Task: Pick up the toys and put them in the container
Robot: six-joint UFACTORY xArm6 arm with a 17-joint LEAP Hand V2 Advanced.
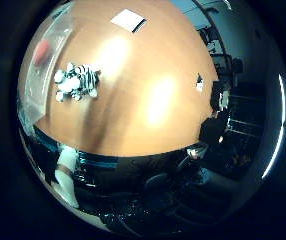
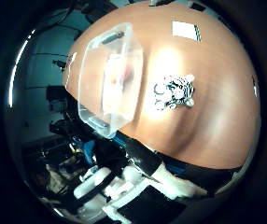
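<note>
Plastic, clear and rectangular, the container (image 2: 106,84) sits on the brown wooden counter (image 2: 208,116) with a red toy (image 1: 42,51) inside. A black-and-white striped plush toy (image 2: 174,92) lies on the counter just beside it. Whether the hand's fingers are spread or curled cannot be told.

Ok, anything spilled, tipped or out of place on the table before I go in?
Nothing stands out. The striped plush toy lies on the table beside the clear container, which sits upright with something reddish inside. A white card lies farther off.
</note>
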